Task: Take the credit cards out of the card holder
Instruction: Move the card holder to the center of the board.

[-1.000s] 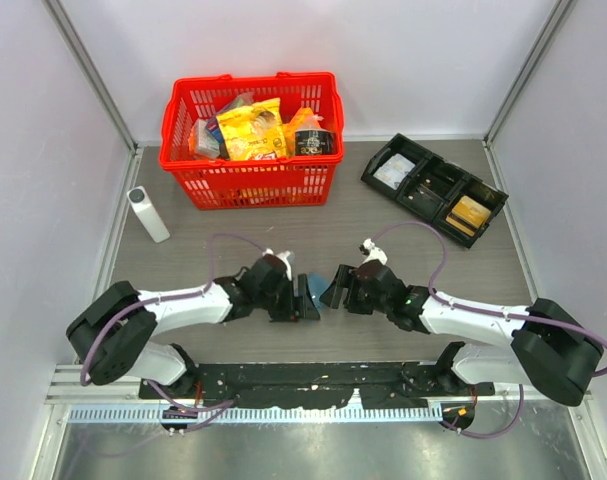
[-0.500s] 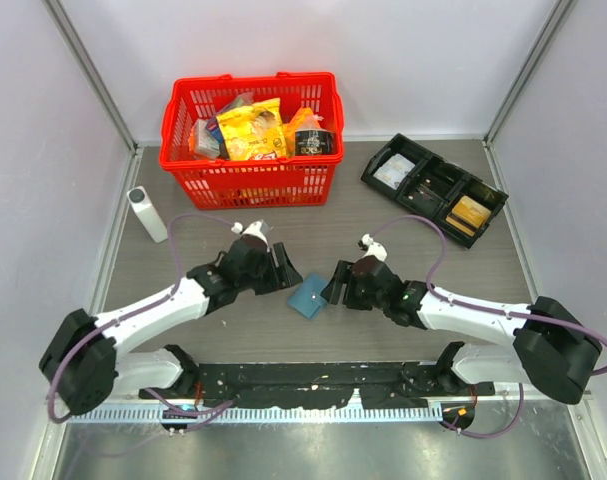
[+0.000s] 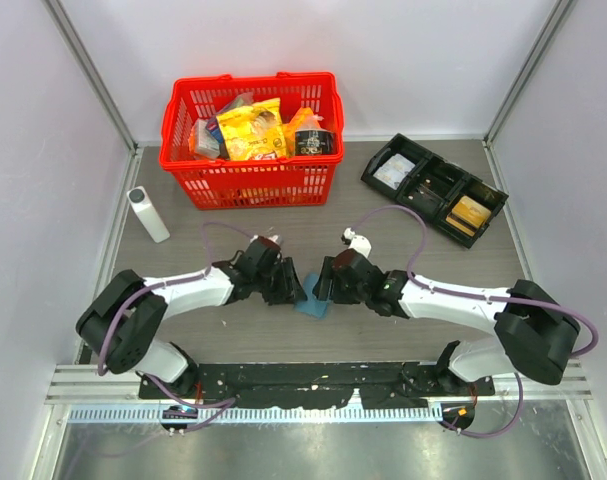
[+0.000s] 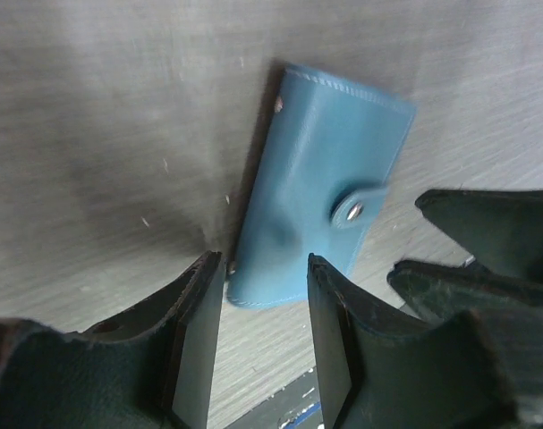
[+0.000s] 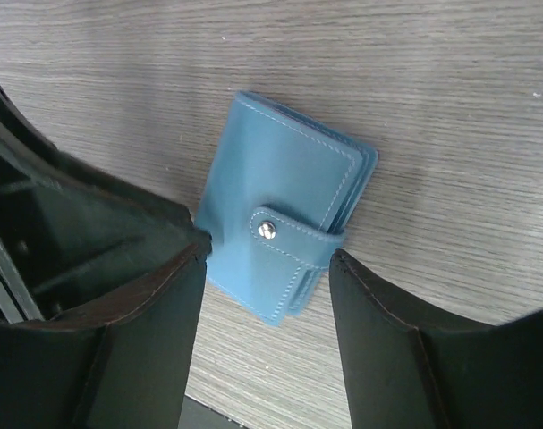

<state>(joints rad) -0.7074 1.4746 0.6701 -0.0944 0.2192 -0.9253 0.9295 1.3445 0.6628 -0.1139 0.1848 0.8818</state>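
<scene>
Left gripper [image 4: 264, 270]: back beside the holder after swinging away, jaws part-open astride 1 end, gripping nothing.
Right gripper [image 5: 267, 259]: crept closer, jaws wide, empty.
Card holder [image 3: 311, 303]: flat on table [image 3: 173, 265] between both grippers, snapped shut.
Credit cards: unseen; I judge unsnapping comes first.

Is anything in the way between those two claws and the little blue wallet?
Nothing visible. The wallet lies flat on the table, with the left gripper and right gripper open right beside it. Its snap strap is fastened, though, hiding any cards.
</scene>
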